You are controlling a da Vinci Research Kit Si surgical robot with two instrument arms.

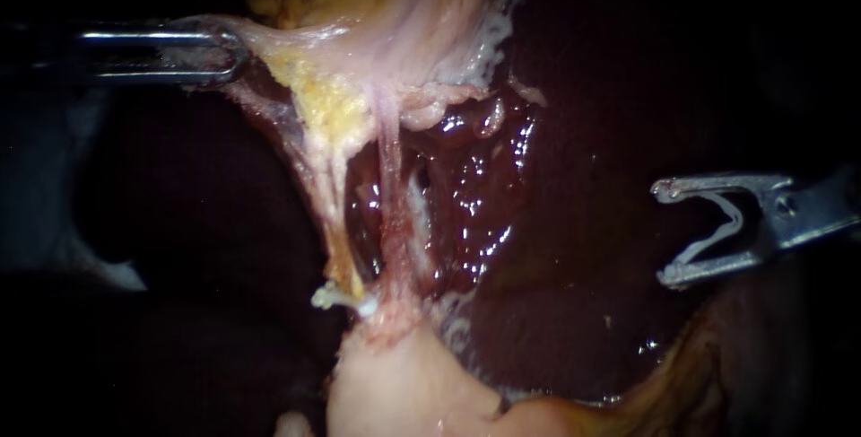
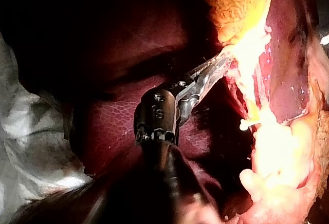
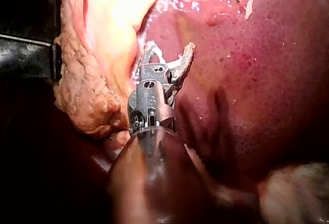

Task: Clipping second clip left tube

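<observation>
left instrument (image 1: 235, 53), upper left, claw clenched on gallbladder tissue (image 1: 269, 40); right instrument (image 1: 665, 232), right edge, claw holding a clip (image 1: 717, 232), well apart from central left tube (image 1: 330, 213). a skewed approach risks snagging the neighbouring tube (image 1: 392, 208).

The left instrument (image 1: 235, 53) has long, thin, shiny silver jaws with a slot running down the middle. Right behind the jaws sits a dark knuckle (image 2: 157, 115), round and chunky, with little round screws in it. Behind that comes a black rod (image 2: 167, 178). The right instrument (image 1: 662, 233) has thin silver jaws with small hooked ends. Behind them is a grey knuckle (image 3: 149, 103) with round screws, then a dark shiny rod (image 3: 154, 178).
</observation>
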